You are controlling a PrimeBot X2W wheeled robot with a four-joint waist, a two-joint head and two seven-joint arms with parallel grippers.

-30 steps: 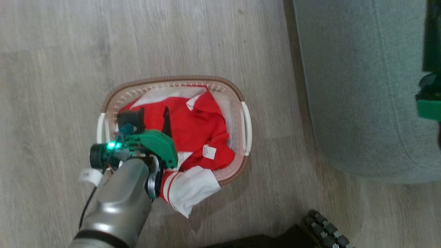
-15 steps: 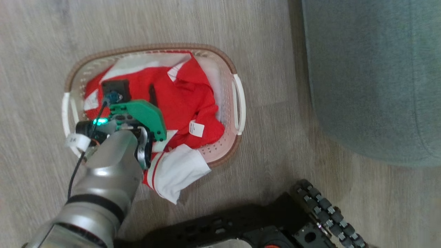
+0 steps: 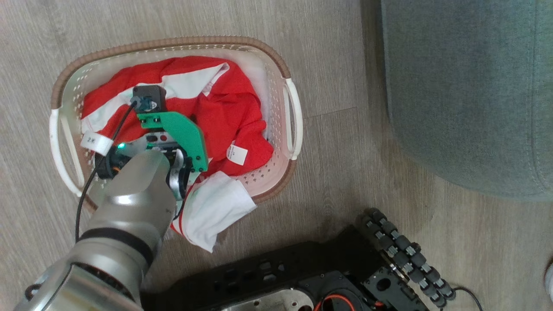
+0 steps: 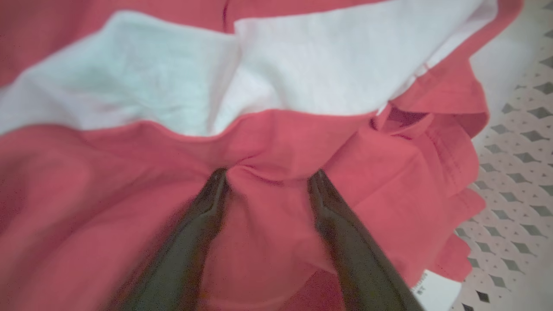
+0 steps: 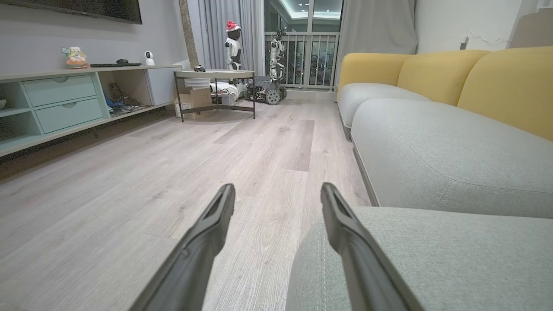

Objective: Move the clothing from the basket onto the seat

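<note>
The pick is under way: the left gripper stands down in the cream laundry basket, fingers spread with a ridge of the red clothing bunched between their tips, nothing clamped yet. Next it likely needs to close on that fold and lift it across to the grey seat, where the right gripper hovers spread and empty.

I'm reaching my left arm downward, left gripper spread wide; I'm holding the right gripper level, fingers equally parted.
</note>
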